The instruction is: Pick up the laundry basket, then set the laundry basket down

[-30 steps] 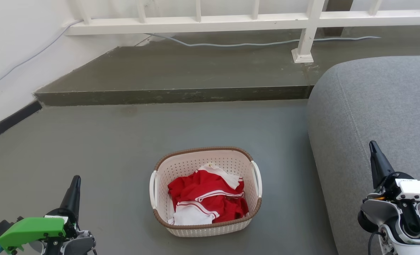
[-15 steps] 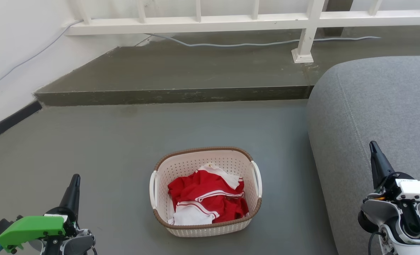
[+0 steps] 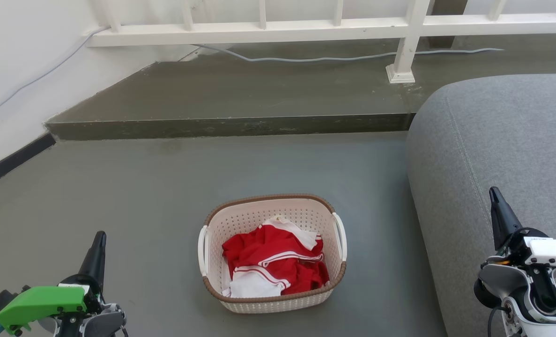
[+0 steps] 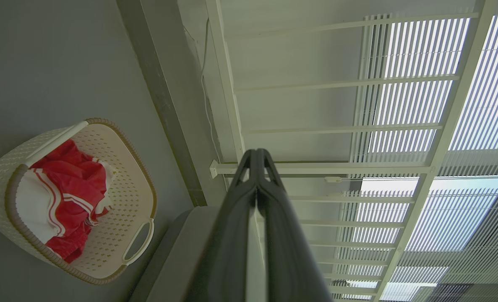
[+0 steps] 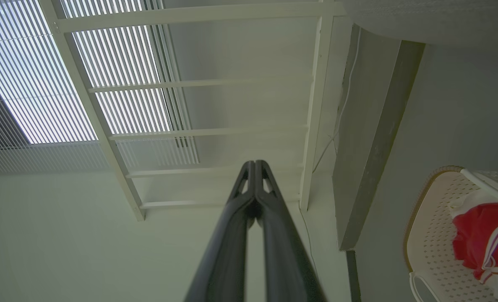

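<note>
Well, from the head view I see the laundry basket standing upright on the grey floor, low in the middle of the picture. It is near the grey sofa on my right but not touching it. Red and white clothes lie crumpled inside it. My left gripper sits at the lower left, well apart from the basket, with its fingers pointing up the picture. My right gripper sits at the lower right, in front of the sofa. Beyond the basket a low step runs across, with a white railing and a pale cable on the raised level.

Through the left wrist view, the left gripper's two dark fingers meet at their tips, clenched on nothing, and they point toward the railing. The basket lies toward that view's left edge, with its brown rim and one white handle plain to see.

Through the right wrist view, the right fingers are likewise pressed together with nothing between them. The basket shows at the lower right corner, partly cut off by the frame.
</note>
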### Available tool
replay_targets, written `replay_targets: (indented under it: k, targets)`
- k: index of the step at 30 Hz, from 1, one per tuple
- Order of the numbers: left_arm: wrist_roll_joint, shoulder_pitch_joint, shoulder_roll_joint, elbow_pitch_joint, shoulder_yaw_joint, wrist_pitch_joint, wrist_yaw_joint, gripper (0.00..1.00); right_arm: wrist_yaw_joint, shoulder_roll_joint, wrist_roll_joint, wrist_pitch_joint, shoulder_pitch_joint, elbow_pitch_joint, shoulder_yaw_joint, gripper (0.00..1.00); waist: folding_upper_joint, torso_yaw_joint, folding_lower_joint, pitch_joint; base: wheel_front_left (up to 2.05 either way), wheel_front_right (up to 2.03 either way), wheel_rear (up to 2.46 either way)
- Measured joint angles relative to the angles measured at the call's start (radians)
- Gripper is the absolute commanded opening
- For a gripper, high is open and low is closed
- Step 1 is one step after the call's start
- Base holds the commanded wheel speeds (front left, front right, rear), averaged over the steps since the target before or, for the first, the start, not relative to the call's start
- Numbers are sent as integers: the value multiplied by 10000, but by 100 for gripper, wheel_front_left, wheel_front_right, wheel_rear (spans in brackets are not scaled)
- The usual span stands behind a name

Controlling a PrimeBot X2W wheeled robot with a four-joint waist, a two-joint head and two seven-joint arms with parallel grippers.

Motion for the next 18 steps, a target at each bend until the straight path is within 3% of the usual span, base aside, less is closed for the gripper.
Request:
replay_targets:
  k: [18]
  targets:
    - [0, -9, -2, 82, 17, 31, -10, 0, 0, 4, 0, 2, -5, 40, -21, 0, 0, 0, 0, -2, 0, 0, 0]
